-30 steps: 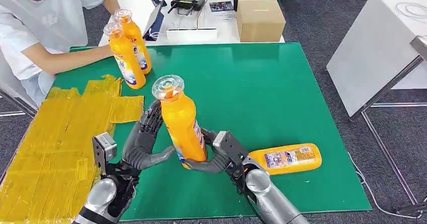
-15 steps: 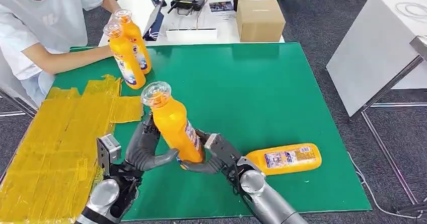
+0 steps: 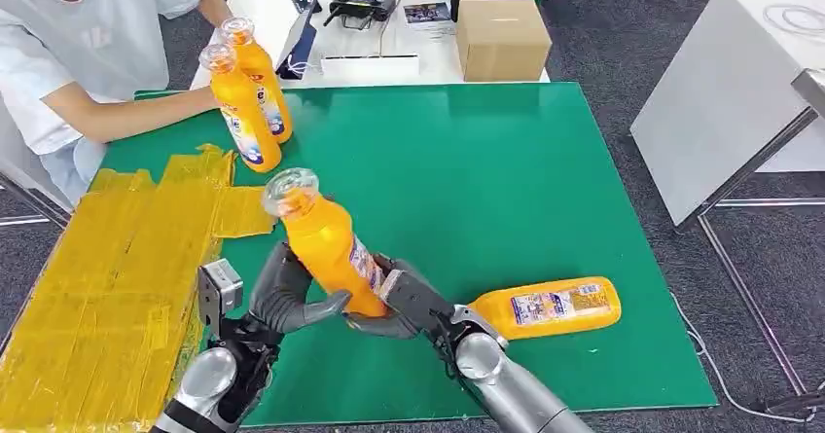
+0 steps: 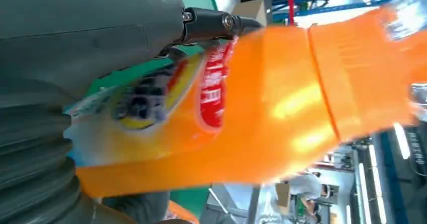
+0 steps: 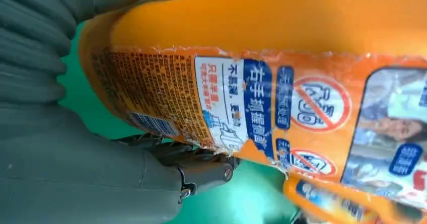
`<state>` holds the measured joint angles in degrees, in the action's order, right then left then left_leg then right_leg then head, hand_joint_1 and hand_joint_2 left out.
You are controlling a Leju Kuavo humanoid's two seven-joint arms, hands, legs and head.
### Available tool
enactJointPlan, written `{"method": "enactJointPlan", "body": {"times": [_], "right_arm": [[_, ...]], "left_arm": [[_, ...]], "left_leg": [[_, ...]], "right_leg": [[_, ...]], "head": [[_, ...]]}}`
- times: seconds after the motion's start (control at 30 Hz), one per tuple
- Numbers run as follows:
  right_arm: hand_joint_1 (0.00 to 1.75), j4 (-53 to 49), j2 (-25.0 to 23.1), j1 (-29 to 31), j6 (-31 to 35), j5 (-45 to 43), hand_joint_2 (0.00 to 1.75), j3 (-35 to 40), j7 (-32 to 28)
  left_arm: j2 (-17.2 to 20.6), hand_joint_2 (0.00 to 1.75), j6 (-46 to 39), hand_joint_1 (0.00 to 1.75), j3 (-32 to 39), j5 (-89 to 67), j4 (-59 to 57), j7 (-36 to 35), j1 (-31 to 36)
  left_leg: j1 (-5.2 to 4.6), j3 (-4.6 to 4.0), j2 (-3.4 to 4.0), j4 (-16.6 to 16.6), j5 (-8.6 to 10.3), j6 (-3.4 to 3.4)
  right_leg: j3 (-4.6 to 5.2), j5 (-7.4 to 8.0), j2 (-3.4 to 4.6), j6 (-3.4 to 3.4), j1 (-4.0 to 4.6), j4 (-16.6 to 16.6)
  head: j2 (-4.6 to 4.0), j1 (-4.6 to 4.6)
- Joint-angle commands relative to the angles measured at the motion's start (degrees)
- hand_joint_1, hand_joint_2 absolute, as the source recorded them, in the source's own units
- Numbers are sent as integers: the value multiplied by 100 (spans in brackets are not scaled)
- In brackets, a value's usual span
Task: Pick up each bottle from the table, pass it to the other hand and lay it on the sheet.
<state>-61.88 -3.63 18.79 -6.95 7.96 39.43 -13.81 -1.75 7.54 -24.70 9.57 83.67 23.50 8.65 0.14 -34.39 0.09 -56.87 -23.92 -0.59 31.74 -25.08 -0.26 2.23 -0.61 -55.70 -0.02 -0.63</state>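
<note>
Left hand (image 3: 287,297) open, right hand's fingers wrapped round tilted bottle (image 3: 326,243) near yellow sheet (image 3: 107,258); rigid, slick, likely heavy; grip mid-body.

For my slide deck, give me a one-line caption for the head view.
Left hand open, the right hand grips a tilted orange bottle above the green mat, beside the yellow sheet.

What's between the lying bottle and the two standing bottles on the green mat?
Mostly bare green mat; in the head view, the held bottle and both hands also sit on that line.

Held bottle (image 4: 282,108) blurred; larger label text readable; cap cropped.
</note>
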Motion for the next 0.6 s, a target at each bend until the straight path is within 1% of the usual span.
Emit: {"method": "enactJointPlan", "body": {"times": [0.03,0.07,0.1,0.17,0.27,0.3,0.37,0.4,0.43,0.47,0.5,0.53,0.6], "right_arm": [[171,-53,96,203,-104,78,175,594,-14],[171,-53,96,203,-104,78,175,594,-14],[169,-53,96,203,-104,78,175,594,-14],[171,-53,96,203,-104,78,175,594,-14],[173,-172,132,210,-176,208,175,796,-57],[168,-219,139,195,-175,223,175,830,-60],[175,-319,166,167,-182,252,175,925,-59],[171,-342,177,160,-184,258,175,953,-56],[175,-348,184,158,-183,260,175,967,-55],[169,-343,194,161,-178,263,175,979,-50],[175,-328,200,171,-171,263,175,989,-45],[175,-312,203,180,-159,262,175,994,-44],[175,-312,203,180,-159,262,175,994,-44]], "left_arm": [[11,175,34,0,94,67,-668,-42,292],[11,175,34,0,94,67,-668,-42,292],[11,175,34,0,94,67,-668,-42,292],[11,175,34,0,94,67,-668,-42,292],[-7,175,20,0,173,74,-780,-50,315],[-21,175,12,0,209,83,-817,-57,321],[-55,175,-28,0,344,140,-939,-77,338],[-93,175,-34,0,431,240,-969,-86,328],[-124,175,-47,0,504,318,-977,-81,318],[-210,175,-126,173,653,456,-962,-46,288],[-247,175,-146,175,722,542,-927,-46,270],[-263,175,-174,175,768,588,-887,-47,257],[-263,175,-174,175,768,588,-887,-47,257]], "left_leg": [[5,20,-2,2,-9,2],[2,11,-4,3,-4,2],[6,22,-2,2,-9,3],[6,22,1,0,-10,2],[5,18,2,1,-8,3],[4,12,1,2,-5,2],[4,16,0,2,-6,3],[6,24,0,2,-11,4],[4,18,1,3,-7,3],[8,28,-1,2,-12,4],[6,19,0,1,-9,3],[9,29,-1,1,-13,3],[5,13,3,2,-6,2]], "right_leg": [[-22,-7,0,-6,5,6],[-13,-4,-4,-3,2,4],[-25,-7,-1,-6,6,7],[-25,-7,2,-5,6,6],[-19,-5,3,-5,5,5],[-14,-3,1,-4,4,5],[-18,-5,1,-5,3,5],[-27,-8,1,-7,6,7],[-19,-5,1,-6,4,6],[-32,-9,0,-8,8,9],[-21,-6,1,-6,6,7],[-33,-10,0,-8,9,9],[-16,-3,3,-4,4,6]], "head": [[0,0],[0,0],[0,0],[0,0],[0,0],[0,2],[0,0],[0,0],[0,0],[0,0],[0,0],[0,0],[0,0]]}}
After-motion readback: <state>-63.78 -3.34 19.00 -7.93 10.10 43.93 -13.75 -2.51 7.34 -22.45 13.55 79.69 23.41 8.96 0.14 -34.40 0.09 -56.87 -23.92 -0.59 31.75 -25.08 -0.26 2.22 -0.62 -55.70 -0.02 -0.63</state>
